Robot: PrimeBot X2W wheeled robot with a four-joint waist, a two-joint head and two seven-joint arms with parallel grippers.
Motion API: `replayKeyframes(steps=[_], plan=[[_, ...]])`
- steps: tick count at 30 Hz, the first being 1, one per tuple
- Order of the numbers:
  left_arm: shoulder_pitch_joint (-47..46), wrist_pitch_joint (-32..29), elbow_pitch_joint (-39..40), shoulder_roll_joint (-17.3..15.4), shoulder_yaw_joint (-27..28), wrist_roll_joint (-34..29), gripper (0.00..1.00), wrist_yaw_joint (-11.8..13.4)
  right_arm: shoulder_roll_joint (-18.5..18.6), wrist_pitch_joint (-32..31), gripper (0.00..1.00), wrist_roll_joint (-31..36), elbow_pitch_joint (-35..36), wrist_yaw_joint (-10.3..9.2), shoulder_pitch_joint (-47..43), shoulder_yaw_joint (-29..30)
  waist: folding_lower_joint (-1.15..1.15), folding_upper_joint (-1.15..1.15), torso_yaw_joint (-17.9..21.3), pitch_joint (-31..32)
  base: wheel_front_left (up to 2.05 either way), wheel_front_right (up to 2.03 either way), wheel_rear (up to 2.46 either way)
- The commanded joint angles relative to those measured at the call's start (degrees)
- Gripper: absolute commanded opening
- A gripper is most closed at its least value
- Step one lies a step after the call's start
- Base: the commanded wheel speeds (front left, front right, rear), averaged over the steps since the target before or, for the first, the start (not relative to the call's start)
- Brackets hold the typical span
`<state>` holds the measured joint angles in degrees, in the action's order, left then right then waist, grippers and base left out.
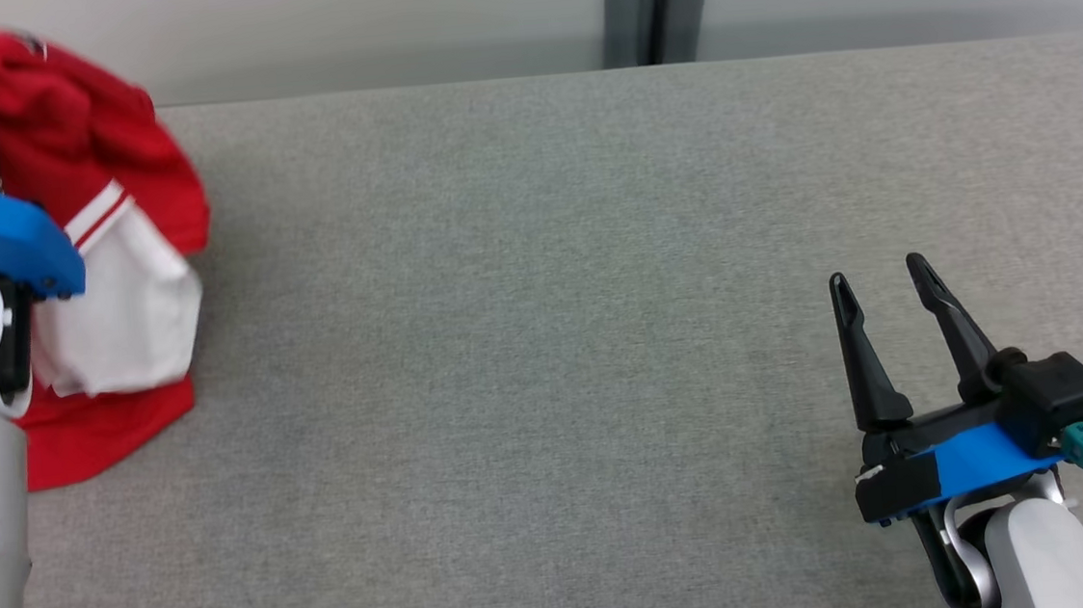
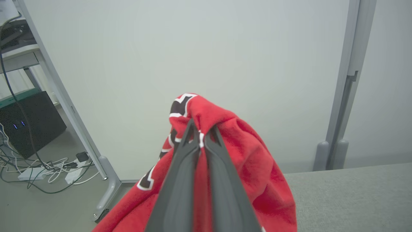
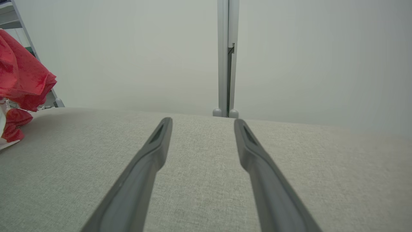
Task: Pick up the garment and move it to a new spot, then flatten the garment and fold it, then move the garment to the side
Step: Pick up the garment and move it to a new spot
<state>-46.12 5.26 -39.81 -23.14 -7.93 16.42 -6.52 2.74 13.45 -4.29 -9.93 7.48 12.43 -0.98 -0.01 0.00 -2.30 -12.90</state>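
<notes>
Closest in, my left gripper [image 2: 199,132] is pinching a bunch of the red-and-white garment [image 2: 248,161], holding it up over the table's [image 1: 541,294] left end, its lower edge seemingly touching the table. My right gripper [image 1: 876,270] is hovering wide apart and empty over the table's near right part. I am judging only the pick-up underway; moving, flattening and folding are all waiting.

A grey, cloth-covered table [image 1: 554,342] stretches wide and flat from side to side. At its far left end, the lower folds of a red and white garment [image 1: 117,318] touch the cloth; its upper part is bunched higher up
</notes>
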Motion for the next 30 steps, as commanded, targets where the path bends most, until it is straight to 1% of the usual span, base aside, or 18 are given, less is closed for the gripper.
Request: replayKeyframes(steps=[1, 4, 8, 12, 16, 17, 20, 24, 27, 30], plan=[[-1.4, 0.5, 2.2, 0.2, -0.5, -0.6, 0.00, 0.4, 0.3, 0.4, 1.00, -0.4, -0.4, 0.03, -0.9, 0.1, 0.01, 0.00, 1.2, 1.2, 0.00, 0.00, 0.00], [-2.9, 0.7, 7.6, 0.6, -1.4, -1.4, 0.00, 0.7, 0.3, 0.8, 1.00, -1.5, -1.2, 0.03, -1.0, -0.1, 0.01, 0.00, 2.5, 2.2, 0.00, 0.00, 0.00], [-4.6, -1.3, 15.9, 0.8, -2.8, -2.1, 0.00, 1.0, 0.3, 1.3, 1.00, -2.9, -2.2, 0.03, -0.8, -0.5, 0.01, 0.00, 5.3, 2.7, 0.00, 0.00, 0.00], [-6.2, -4.4, 23.8, 0.7, -4.2, -2.9, 0.00, 1.1, 0.3, 1.6, 1.00, -4.1, -2.8, 0.03, -0.4, -1.2, 0.01, 0.00, 9.2, 2.5, 0.00, 0.00, 0.00], [-7.7, -7.4, 30.0, 1.6, -6.1, -2.9, 0.00, 1.0, 0.3, 1.8, 1.00, -5.0, -3.2, 0.03, -0.2, -1.0, 0.01, 0.00, 13.3, 1.7, 0.00, 0.00, 0.00], [-7.7, -7.4, 30.0, 1.6, -6.1, -2.9, 0.00, 1.0, 0.3, 1.8, 1.00, -5.0, -3.2, 0.03, -0.2, -1.0, 0.01, 0.00, 13.3, 1.7, 0.00, 0.00, 0.00], [-8.3, -9.0, 32.6, 2.7, -7.5, -2.5, 0.00, 0.8, 0.3, 1.8, 1.00, -5.9, -2.7, 0.03, 0.1, -0.9, 0.01, 0.00, 16.0, 0.7, 0.00, 0.00, 0.00], [-7.2, -10.2, 33.2, 3.4, -9.5, -2.2, 0.00, 0.5, 0.3, 1.8, 1.00, -6.9, -1.9, 0.03, 0.1, -0.7, 0.01, 0.00, 18.7, -0.5, 0.00, 0.00, 0.00], [-5.4, -10.0, 32.3, 4.0, -10.9, -1.8, 0.00, 0.4, 0.3, 1.8, 1.00, -7.1, -1.5, 0.03, 0.1, -0.4, 0.01, 0.00, 19.8, -1.1, 0.00, 0.00, 0.00], [-2.7, -9.4, 30.9, 4.8, -12.4, -1.3, 0.00, 0.2, 0.3, 1.8, 1.00, -7.2, -1.3, 0.03, -0.2, -0.1, 0.01, 0.00, 20.0, -1.2, 0.00, 0.00, 0.00]])
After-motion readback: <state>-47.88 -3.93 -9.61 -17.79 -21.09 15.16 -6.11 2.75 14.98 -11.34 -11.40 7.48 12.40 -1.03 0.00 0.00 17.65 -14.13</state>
